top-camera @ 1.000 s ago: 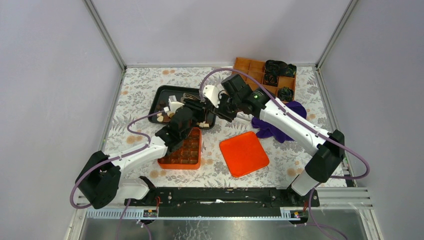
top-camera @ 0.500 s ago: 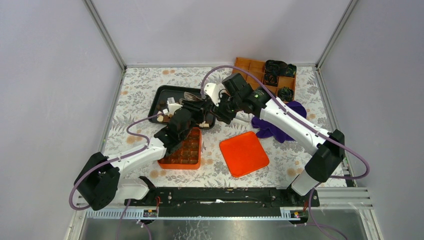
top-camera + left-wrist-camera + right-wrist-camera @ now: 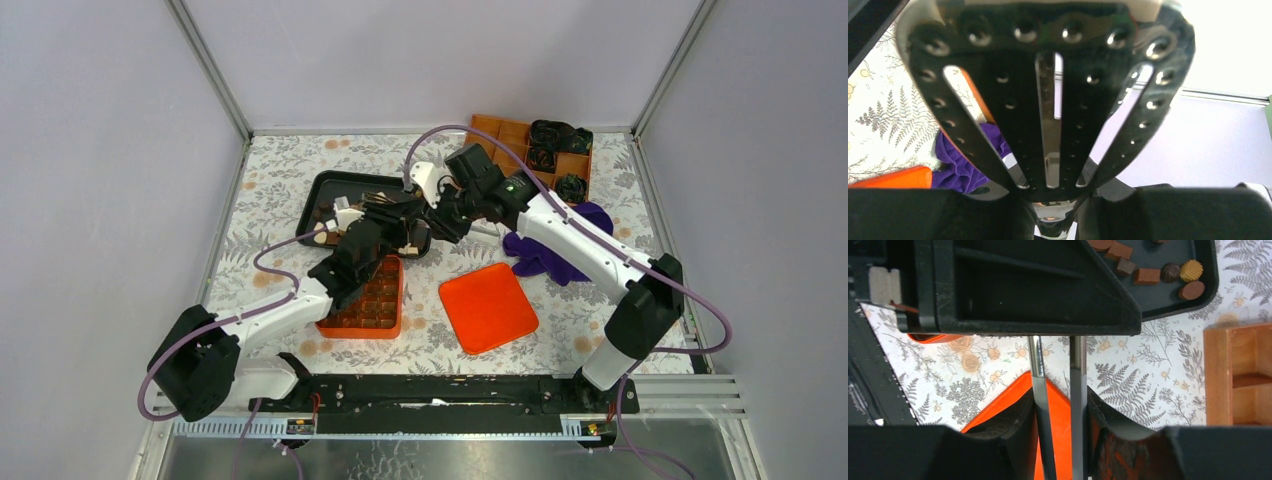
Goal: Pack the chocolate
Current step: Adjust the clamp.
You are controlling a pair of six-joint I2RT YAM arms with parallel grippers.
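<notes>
from above, the left gripper (image 3: 393, 220) and the right gripper (image 3: 432, 222) were tip to tip over the right part of the black tray (image 3: 335, 180); how their jaws stood could not be read from here. the cells of the orange box (image 3: 360, 331) just in front of the tray were empty, and a few loose pieces of chocolate lay at the tray's left end. the orange lid (image 3: 488, 307) lay flat to the right of the box, near the purple cloth (image 3: 545, 258).

in the left wrist view, the fingers were closed on the narrow part of metal tongs, whose slotted, shiny head filled most of the picture.

in the right wrist view, the fingers, partly closed, pressed in on two metal rods (image 3: 1038, 385) running side by side between them. whether these belonged to the tongs could not be told. loose pieces of chocolate lay on the tray beyond.
</notes>
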